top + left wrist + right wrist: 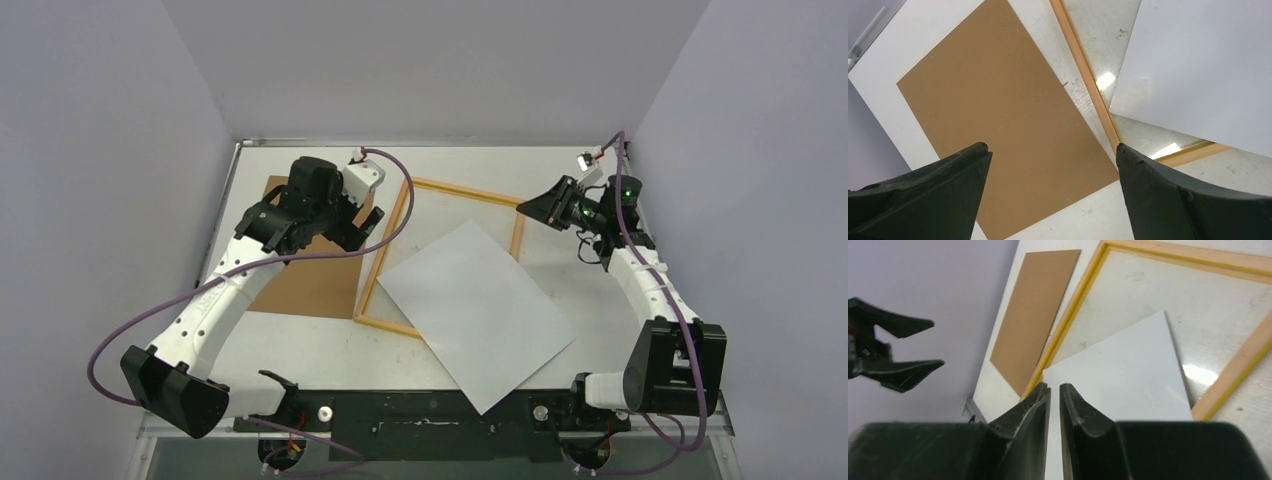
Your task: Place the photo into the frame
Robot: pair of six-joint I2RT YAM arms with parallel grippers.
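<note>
Top external view: shows the photo (480, 310) lying plain white side up on the table (310, 350), skewed across the near right corner of the frame (384, 258). Puts its far corner inside the frame's opening and its near corner over the dark mounting strip (400, 410) between the two arm bases. Hides the frame's near right corner under the sheet.

Right wrist view: shows the frame lying flat, pale wood side up, with a bright yellow edge along its rails. Shows the right gripper (1054, 387) raised in the air and aimed toward the photo, fingers pressed almost together with only a thin slit left. Shows nothing caught between them.

Left wrist view: looks down on the brown backing panel (1008, 125), flat on the table just left of the frame and apart from the photo. Places the left gripper (1052, 150) above the panel's near right part, fingers spread wide, grasping nothing.
</note>
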